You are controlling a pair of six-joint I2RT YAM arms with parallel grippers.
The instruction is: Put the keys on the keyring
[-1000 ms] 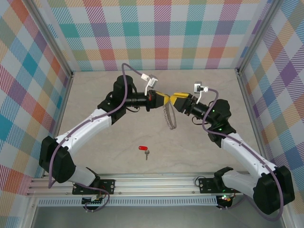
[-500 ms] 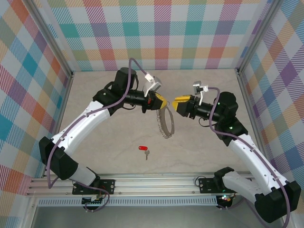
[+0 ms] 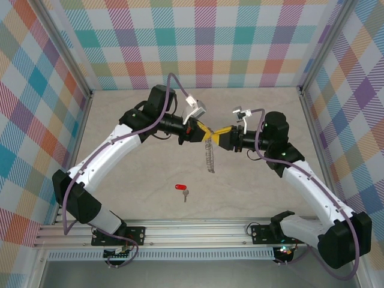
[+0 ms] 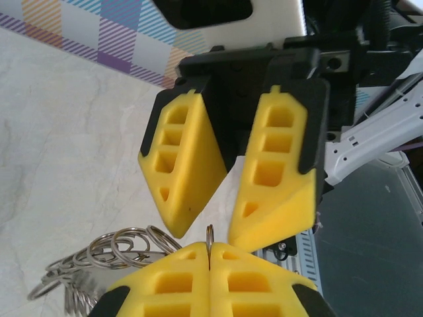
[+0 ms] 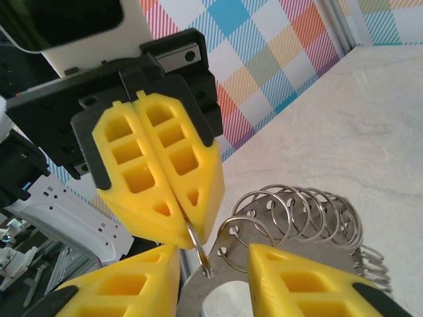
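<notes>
Right gripper [image 3: 223, 137] is moving back to the keyring [image 3: 208, 157], jaws half-open astride its rim. Left gripper [image 3: 203, 132] is pinching it, hanging, probably for regrasp. Key [image 3: 181, 188] is lying below.

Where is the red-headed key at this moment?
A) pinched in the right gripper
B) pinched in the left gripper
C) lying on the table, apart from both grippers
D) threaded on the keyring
C: the key lies on the table toward the arm bases, while the left gripper farther back holds only the keyring.
</notes>
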